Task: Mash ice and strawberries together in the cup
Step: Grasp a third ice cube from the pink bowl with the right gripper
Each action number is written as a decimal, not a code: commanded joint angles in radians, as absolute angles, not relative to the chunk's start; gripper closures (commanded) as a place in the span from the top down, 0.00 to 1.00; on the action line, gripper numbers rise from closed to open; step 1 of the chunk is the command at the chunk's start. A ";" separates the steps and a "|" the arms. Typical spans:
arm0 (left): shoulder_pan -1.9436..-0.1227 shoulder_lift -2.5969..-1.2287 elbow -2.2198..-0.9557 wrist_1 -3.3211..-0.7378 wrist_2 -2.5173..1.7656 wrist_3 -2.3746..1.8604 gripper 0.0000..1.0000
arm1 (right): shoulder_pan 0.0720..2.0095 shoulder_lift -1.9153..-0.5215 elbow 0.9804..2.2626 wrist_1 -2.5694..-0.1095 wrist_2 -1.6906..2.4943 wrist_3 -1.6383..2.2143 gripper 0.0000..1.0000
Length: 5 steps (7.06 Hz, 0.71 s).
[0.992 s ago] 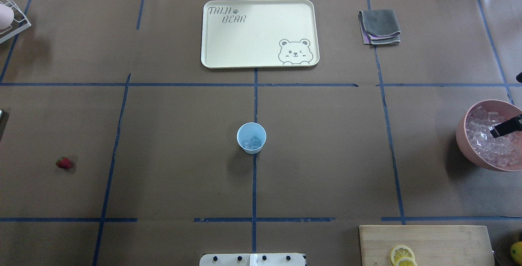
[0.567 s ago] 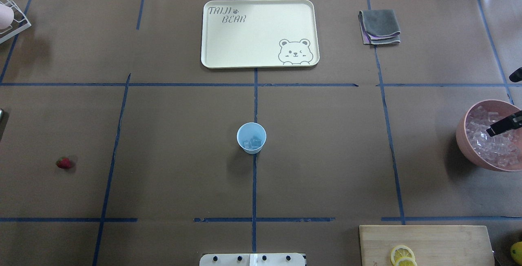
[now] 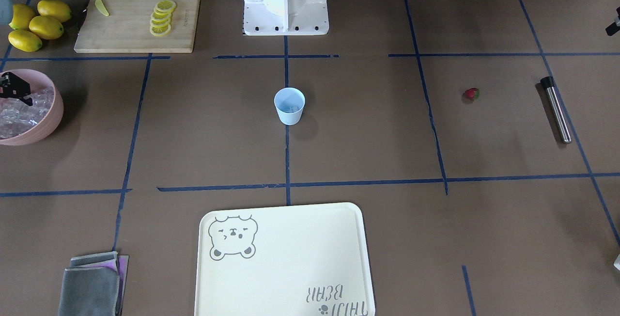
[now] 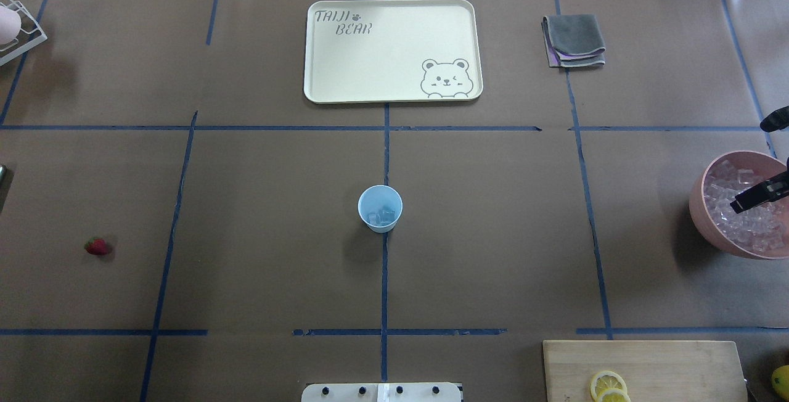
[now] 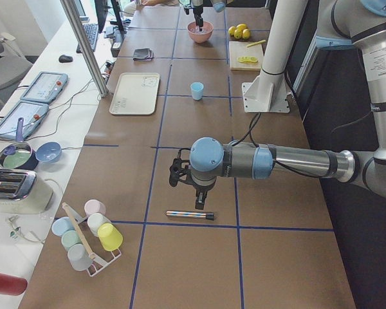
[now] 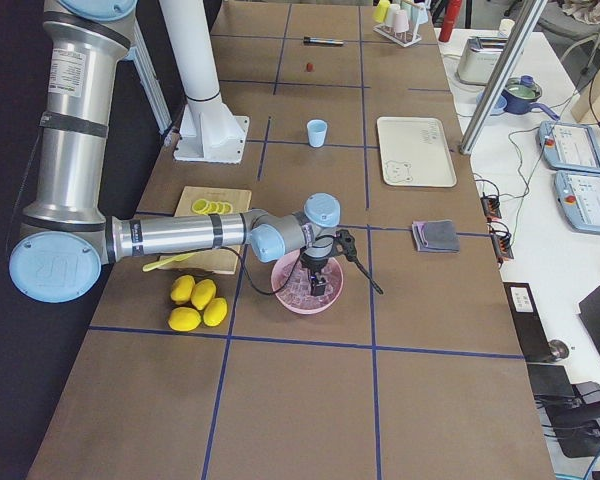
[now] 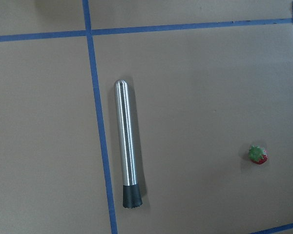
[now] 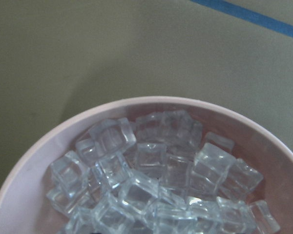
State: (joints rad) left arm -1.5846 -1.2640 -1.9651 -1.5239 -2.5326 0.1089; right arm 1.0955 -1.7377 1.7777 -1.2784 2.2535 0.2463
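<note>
The pale-blue cup [image 4: 380,208] stands upright mid-table with a few ice cubes [image 4: 382,215] in it; it also shows in the front view [image 3: 289,105]. The strawberry [image 4: 97,246] lies alone on the table at the left, also in the left wrist view [image 7: 258,154]. My right gripper [image 4: 739,202] hangs over the pink bowl [image 4: 699,220] full of ice [image 8: 151,185]; I cannot tell if it is open or holds anything. My left gripper [image 5: 199,205] hovers well above a steel muddler [image 7: 127,146]; I cannot tell its state.
A cream bear tray [image 4: 392,50] and a folded grey cloth [image 4: 574,40] lie at the far side. A cutting board [image 3: 138,20] with lemon slices and a yellow knife, and whole lemons [image 3: 34,25], lie near the robot's right. A cup rack [image 5: 87,238] stands at the left end.
My right gripper's tip has come down a little over the pink bowl. The cup, strawberry and tray have not moved.
</note>
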 commanded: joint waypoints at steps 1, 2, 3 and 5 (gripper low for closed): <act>-1.583 -1.264 -1.965 -1.523 -2.533 0.109 1.00 | 1.091 -1.732 1.773 -1.278 2.252 0.248 0.82; -1.583 -1.264 -1.965 -1.523 -2.533 0.109 1.00 | 1.091 -1.732 1.775 -1.278 2.252 0.249 0.64; -1.583 -1.264 -1.965 -1.525 -2.533 0.109 1.00 | 1.091 -1.732 1.775 -1.278 2.252 0.247 0.52; -1.585 -1.264 -1.965 -1.523 -2.533 0.109 1.00 | 1.092 -1.720 1.772 -1.278 2.252 0.236 0.24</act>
